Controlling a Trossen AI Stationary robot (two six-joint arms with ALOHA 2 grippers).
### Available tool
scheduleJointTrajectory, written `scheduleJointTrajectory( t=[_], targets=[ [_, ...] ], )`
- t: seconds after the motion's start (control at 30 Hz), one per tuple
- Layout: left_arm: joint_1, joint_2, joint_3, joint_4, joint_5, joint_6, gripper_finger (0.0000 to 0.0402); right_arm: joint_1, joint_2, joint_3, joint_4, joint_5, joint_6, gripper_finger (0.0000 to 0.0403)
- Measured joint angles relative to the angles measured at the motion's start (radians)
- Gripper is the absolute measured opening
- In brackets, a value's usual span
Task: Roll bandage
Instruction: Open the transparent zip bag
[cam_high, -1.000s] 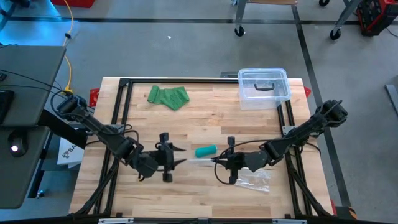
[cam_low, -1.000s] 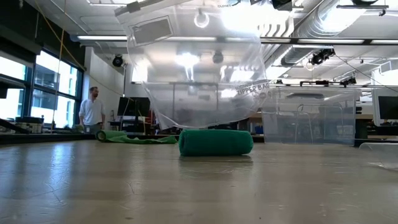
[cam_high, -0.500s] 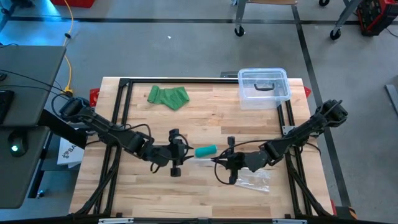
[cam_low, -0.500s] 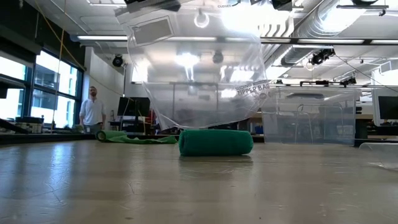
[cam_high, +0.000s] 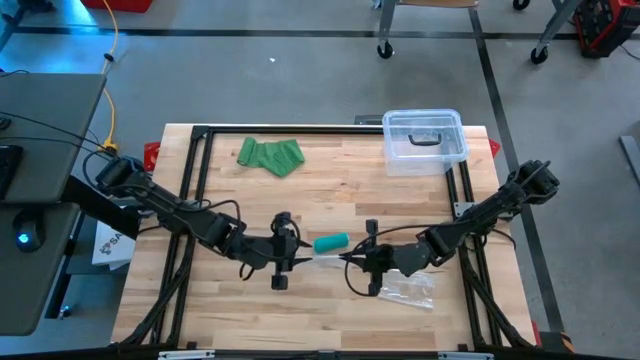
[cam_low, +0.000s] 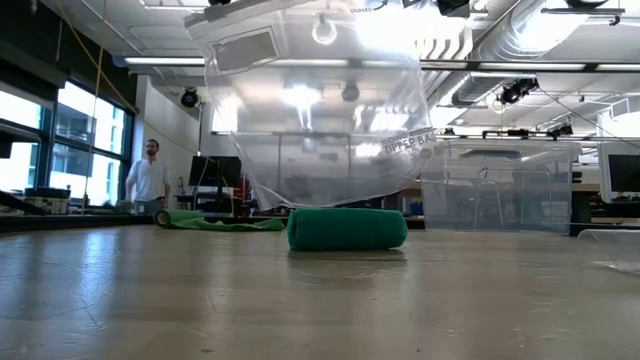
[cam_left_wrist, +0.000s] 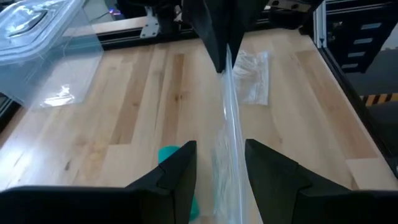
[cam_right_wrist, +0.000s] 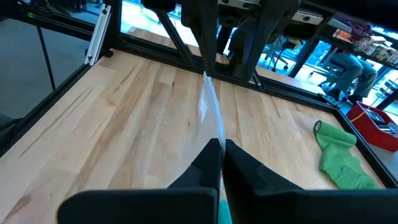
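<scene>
rolled bandage lies between both grippers — beside the held bag.

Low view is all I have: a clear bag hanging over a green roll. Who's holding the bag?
Observer: The right gripper is shut on the bag's edge.
Operator: And left?
Observer: The left gripper is open, one finger on either side of that same edge, not pinching it.
Operator: Is the roll inside the bag?
Observer: No. From above, the rolled bandage lies on the table beside the bag, between the two grippers.
</scene>
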Motion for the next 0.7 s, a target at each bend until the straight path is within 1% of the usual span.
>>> scheduleJointTrajectory(
  t=[0.37, 0.5, 0.7],
  targets=[
    [0.007, 0.04, 0.0, -0.016, -0.004, -0.014, 0.013, 0.0, 0.0, 0.0, 0.0, 0.0, 0.009, 0.0],
    [0.006, 0.035, 0.0, -0.013, 0.002, -0.016, 0.013, 0.0, 0.0, 0.0, -0.002, 0.0, 0.009, 0.0],
    [-0.01, -0.001, 0.0, 0.041, 0.047, 0.015, 0.013, 0.0, 0.0, 0.0, -0.008, 0.0, 0.008, 0.0]
  ],
)
